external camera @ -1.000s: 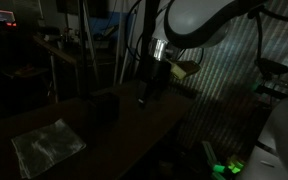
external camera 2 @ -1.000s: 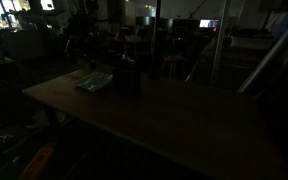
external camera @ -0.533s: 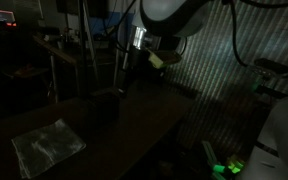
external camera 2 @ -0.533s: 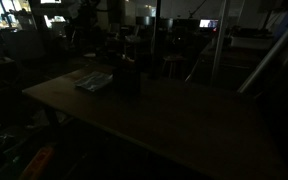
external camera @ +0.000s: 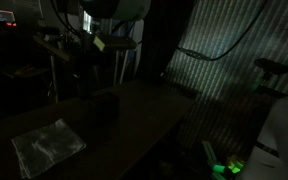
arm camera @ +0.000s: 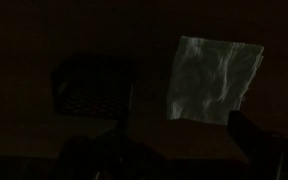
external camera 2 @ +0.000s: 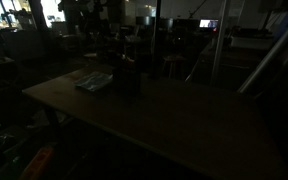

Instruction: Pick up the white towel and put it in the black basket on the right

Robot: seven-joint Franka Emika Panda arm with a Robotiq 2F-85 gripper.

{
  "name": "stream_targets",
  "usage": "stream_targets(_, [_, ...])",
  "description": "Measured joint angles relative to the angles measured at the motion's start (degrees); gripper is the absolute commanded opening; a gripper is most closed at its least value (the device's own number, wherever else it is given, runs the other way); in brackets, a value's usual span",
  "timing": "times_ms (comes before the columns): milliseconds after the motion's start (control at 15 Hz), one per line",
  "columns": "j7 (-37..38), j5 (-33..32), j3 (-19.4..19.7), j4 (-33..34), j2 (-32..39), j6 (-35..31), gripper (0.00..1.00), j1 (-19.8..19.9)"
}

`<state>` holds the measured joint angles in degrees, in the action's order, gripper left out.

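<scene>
Dark room, and the table (external camera 2: 184, 125) barely shows. My claw (arm camera: 169, 150) hangs released above it, jaws spread wide with nothing between them; only their dim tips enter the wrist view along the lower edge. From there the towel (arm camera: 214, 80) lies flat at 1 o'clock, well apart from the claw. The basket (arm camera: 92, 85) sits at 11 o'clock, near the towel but not touching it; I cannot make out its inside. Bare tabletop lies between claw and towel. In an exterior view the claw is lost in shadow under the white arm (external camera: 112, 8). A green glow (external camera: 224, 165) marks the floor at 4 o'clock of the table.
</scene>
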<state>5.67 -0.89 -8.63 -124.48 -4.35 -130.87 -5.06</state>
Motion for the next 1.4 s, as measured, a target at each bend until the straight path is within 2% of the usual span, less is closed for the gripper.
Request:
stream_targets(400, [8.90,-2.32,-0.15,15.50,13.30,1.37,1.00,-2.42])
stream_targets(867, [18.68,-2.28,-0.12,31.07,27.78,5.99,1.00,-9.00])
stream_targets(1133, [18.16,-2.27,-0.09,36.77,33.63,5.95,1.00,-11.28])
stream_targets(1400, [12.24,-2.21,-0.09,39.57,37.90,5.86,1.00,-11.62])
